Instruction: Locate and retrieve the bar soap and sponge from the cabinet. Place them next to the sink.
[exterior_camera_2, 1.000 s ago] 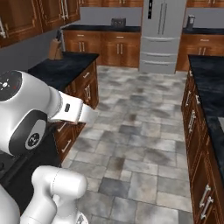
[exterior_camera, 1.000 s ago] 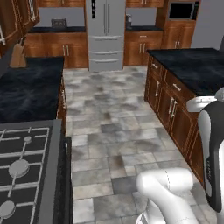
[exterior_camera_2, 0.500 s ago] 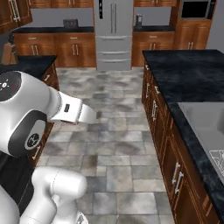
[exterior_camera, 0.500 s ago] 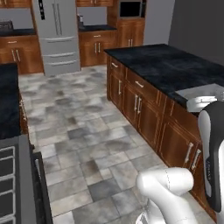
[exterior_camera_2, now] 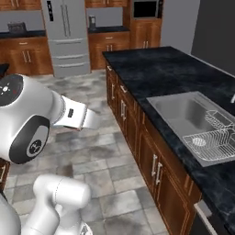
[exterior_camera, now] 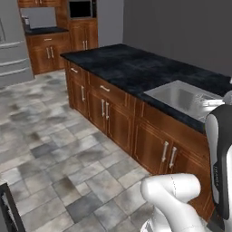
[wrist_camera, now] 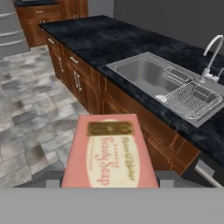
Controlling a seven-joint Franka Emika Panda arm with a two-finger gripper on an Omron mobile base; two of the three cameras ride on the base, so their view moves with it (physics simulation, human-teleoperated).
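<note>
In the pincer (wrist_camera: 109, 181) sits the bar soap (wrist_camera: 109, 151), sink (wrist_camera: 144, 74) ahead.

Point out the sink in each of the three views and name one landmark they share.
Left base view: the sink sits at the right, set into the black countertop.
Right base view: the sink is at the right middle, with a wire rack in its near part.
Hand view: the sink is at the upper right, beyond the held bar soap.
Shared landmark: the black countertop.

Even, shadowless rendered light; soft sheen on the sink (wrist_camera: 144, 74) steel; the pictures are coarse and slightly blurred throughout.
</note>
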